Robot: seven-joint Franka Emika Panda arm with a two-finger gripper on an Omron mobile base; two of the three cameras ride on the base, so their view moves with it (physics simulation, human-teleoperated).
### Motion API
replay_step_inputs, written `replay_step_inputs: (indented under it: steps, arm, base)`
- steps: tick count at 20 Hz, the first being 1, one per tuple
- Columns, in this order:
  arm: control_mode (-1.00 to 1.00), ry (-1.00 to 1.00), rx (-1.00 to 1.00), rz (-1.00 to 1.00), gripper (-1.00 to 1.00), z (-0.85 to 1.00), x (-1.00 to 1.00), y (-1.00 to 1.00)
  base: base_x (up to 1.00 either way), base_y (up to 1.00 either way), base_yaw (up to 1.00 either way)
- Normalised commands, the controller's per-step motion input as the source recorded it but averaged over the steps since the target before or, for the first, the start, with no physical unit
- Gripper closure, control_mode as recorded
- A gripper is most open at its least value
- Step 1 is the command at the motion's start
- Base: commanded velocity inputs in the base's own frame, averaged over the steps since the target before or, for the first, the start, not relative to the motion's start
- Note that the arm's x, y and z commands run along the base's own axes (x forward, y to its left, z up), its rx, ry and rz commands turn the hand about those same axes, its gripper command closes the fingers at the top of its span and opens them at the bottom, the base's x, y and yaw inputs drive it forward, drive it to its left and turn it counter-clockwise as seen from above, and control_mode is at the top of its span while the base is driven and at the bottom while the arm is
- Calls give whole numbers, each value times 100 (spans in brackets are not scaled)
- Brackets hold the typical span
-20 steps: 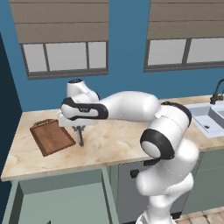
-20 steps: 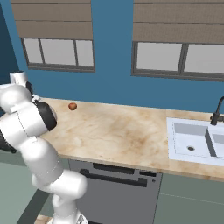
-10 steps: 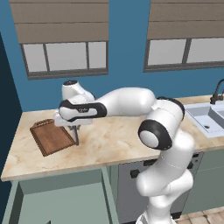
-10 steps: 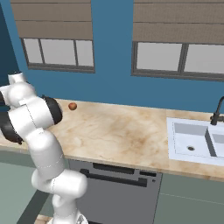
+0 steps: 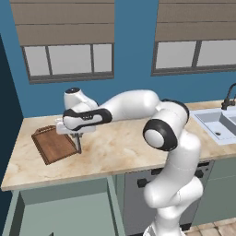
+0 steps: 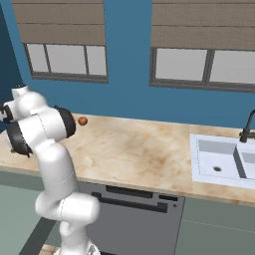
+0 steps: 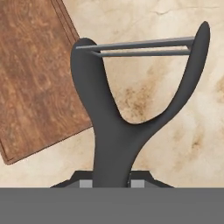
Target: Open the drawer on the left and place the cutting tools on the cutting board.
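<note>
I hold the pincer (image 5: 78, 144) clamped on a Y-shaped peeler (image 7: 131, 105) just beside the cutting board (image 5: 53, 145); next, carry it over the board and release.

No text, label, number or sign can be read anywhere.

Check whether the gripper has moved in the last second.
Yes. In the left base view the gripper, holding the peeler, has shifted left toward the cutting board.
</note>
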Motion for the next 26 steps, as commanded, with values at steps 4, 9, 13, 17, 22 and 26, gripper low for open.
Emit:
replay_step_inputs:
  steps: [4,9,13,17,22,26]
  arm:
    - [-100,0,0,0,100,-11,38,9]
    - [-100,0,0,0,100,-11,20,24]
    - [-100,0,0,0,100,-11,16,34]
    - [-100,0,0,0,100,-15,28,20]
    - [-100,0,0,0,100,-24,30,9]
    - [-100,0,0,0,100,-23,22,6]
  base:
    - [0,0,0]
    - [0,0,0]
    - [0,0,0]
    - [0,0,0]
    - [0,0,0]
    - [0,0,0]
